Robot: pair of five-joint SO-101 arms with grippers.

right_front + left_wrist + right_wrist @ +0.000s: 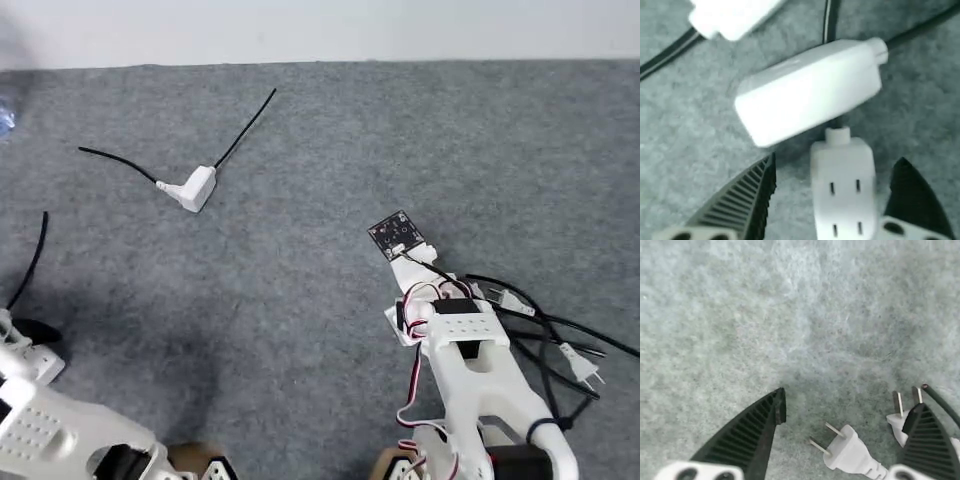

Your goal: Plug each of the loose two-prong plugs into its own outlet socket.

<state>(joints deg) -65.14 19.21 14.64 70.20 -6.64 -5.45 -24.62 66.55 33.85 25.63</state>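
While your right jaws stand spread right of the middle of the surface (330, 130), one loose plug (852, 452) lies between them, prongs pointing away from the arm; your left jaws, likewise spread, straddle the outlet socket (842, 185).

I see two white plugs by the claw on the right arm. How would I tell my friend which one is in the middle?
Look at the grey carpet under the right arm's claw. In the open gap between its two black fingers lies a white plug with two metal prongs. The other plug is tucked partly behind one finger; this one lies clear of both.
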